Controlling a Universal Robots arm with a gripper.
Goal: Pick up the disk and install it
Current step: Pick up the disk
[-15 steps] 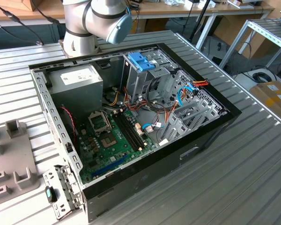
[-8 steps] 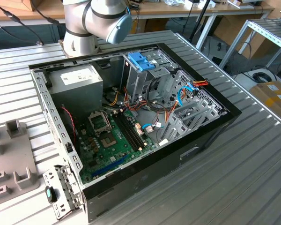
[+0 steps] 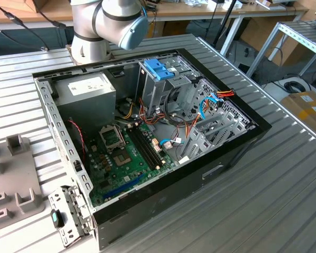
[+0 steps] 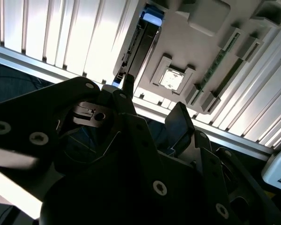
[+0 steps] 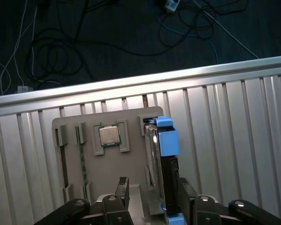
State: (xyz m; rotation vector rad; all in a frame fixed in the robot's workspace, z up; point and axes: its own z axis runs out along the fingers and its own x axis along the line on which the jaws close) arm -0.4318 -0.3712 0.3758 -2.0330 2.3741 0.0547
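Between spread fingers of black two-finger gripper (image 5: 154,191): flat silver-metal disk with blue plastic frame (image 5: 166,140), standing on edge in slot of grey plastic parts tray (image 5: 107,173). Jaws apart, one each side of disk, neither visibly pressing. Just beside gripper, on same tray: square silver processor chip (image 5: 109,135). Risks, as judged: off-centre closing shoves disk sideways, tilts it in slot; grip on blue frame alone may slip; tilted lift could jam disk, drag tray across ribbed metal table (image 5: 234,140).
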